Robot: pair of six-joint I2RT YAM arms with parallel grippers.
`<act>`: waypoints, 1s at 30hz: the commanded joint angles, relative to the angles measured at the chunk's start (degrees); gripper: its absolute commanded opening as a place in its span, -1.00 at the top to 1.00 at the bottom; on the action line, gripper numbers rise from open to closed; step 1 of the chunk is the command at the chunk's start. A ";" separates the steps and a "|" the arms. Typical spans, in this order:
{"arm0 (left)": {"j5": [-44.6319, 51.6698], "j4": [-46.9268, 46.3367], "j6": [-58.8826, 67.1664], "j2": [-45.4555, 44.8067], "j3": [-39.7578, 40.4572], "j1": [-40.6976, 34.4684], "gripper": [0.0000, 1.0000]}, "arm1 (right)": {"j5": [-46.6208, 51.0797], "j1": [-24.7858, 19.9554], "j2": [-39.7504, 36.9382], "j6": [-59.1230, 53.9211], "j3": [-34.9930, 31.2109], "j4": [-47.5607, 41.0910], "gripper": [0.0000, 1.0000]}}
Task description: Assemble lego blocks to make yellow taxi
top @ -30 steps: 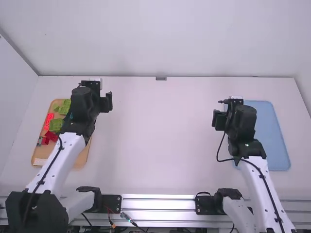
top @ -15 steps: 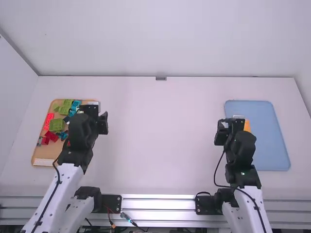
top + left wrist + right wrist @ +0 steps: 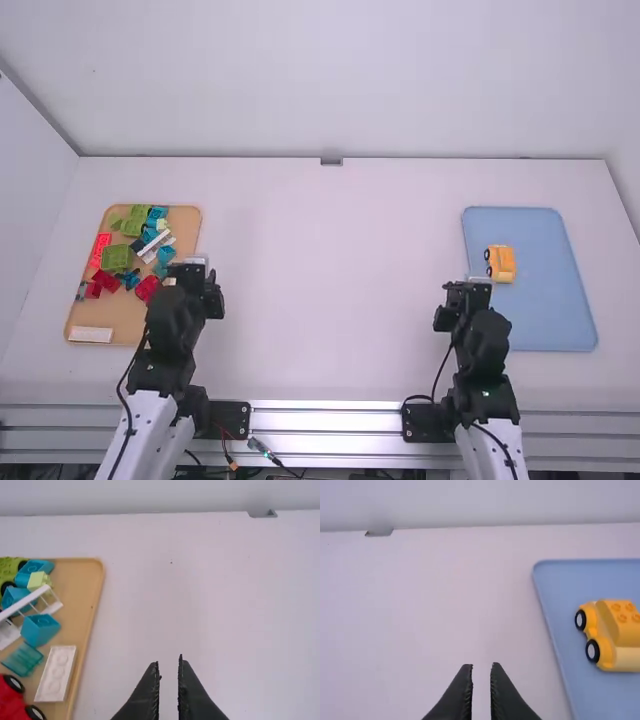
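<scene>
Left end effector [image 3: 196,259] and right end effector [image 3: 480,279] hang nearly shut over the white table [image 3: 330,270] backed by a pale wall [image 3: 330,80].

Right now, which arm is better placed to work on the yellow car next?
The right, I'd say. Its empty fingers are near the blue tray where the car sits; the left fingers are across the table, beside the tan tray of blocks.

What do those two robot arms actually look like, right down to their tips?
The left arm and right arm look alike: smooth white links, chunky black joints and a thin black cable looping along each. Both the left end effector and right end effector are black, with two slim fingers narrowing to points.
</scene>
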 commanded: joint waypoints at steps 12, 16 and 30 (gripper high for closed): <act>0.60 0.14 0.05 -12.94 -10.59 -0.05 1.00 | 0.12 0.01 -10.78 0.19 -2.87 0.16 1.00; 0.60 0.14 0.05 -16.37 -10.59 -0.05 1.00 | 0.12 0.01 -13.56 0.19 -2.87 0.16 1.00; 0.60 0.14 0.05 -26.22 -10.59 -0.05 1.00 | 0.12 0.01 -18.68 0.19 -2.87 0.16 1.00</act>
